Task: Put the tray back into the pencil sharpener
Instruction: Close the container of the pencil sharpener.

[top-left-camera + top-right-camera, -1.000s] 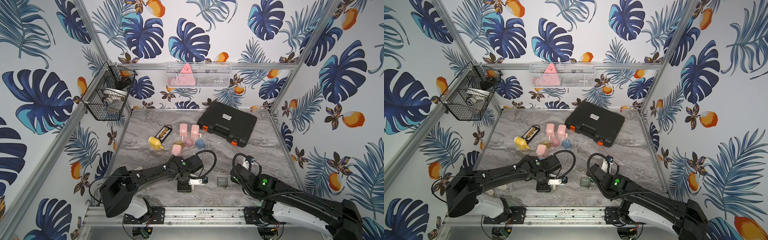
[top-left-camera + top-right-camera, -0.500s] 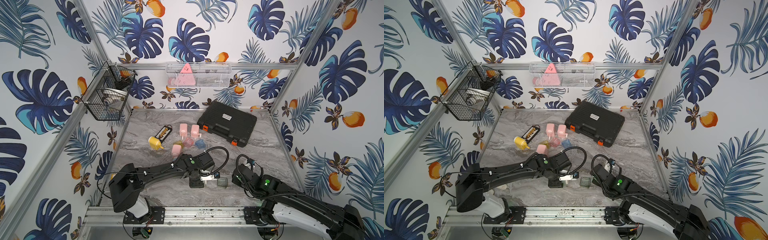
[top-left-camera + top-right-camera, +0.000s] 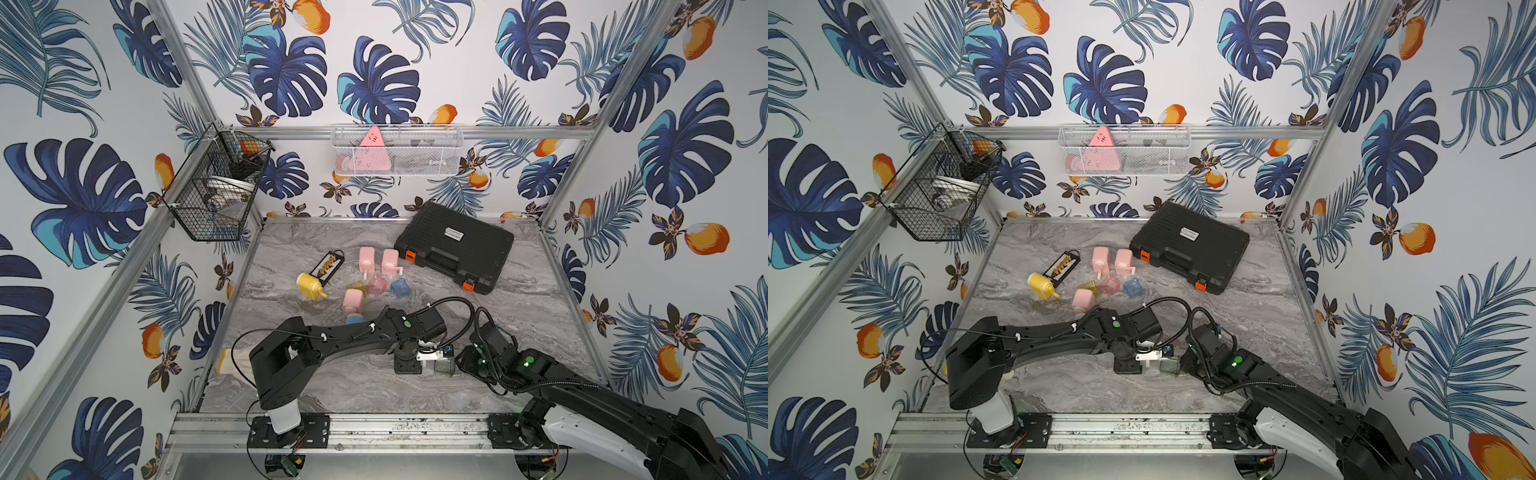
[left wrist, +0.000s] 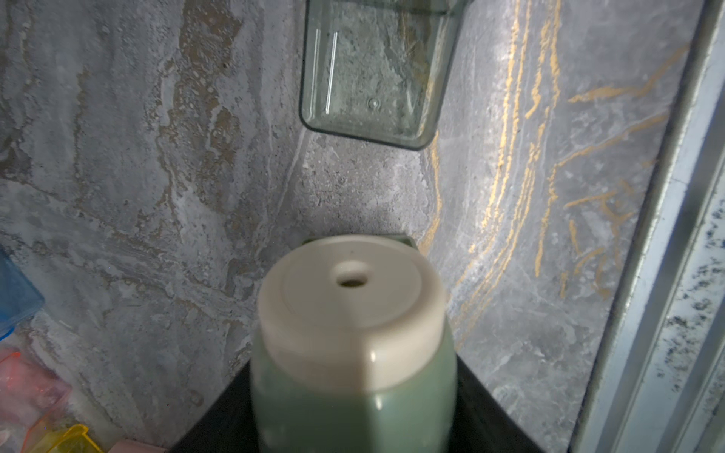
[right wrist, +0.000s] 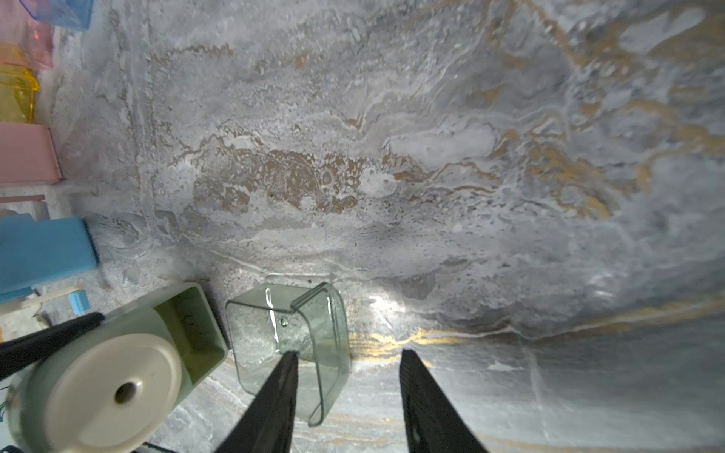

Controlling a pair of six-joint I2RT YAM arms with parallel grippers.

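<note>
The left gripper [image 3: 415, 359] clamps the pencil sharpener [image 4: 353, 333]; the right gripper [image 5: 347, 352] jaws straddle the tray [image 5: 274, 325] wall, unclosed; the case [image 3: 478, 257] label [image 3: 453, 232] is illegible.

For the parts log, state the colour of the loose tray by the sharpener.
Transparent tray, faint green tint; clearest in the right wrist view.

Glossy clear greenish plastic tray [image 5: 270, 329], smooth sage plastic pencil sharpener [image 5: 117, 372], marble-patterned matt tabletop [image 5: 431, 157].
</note>
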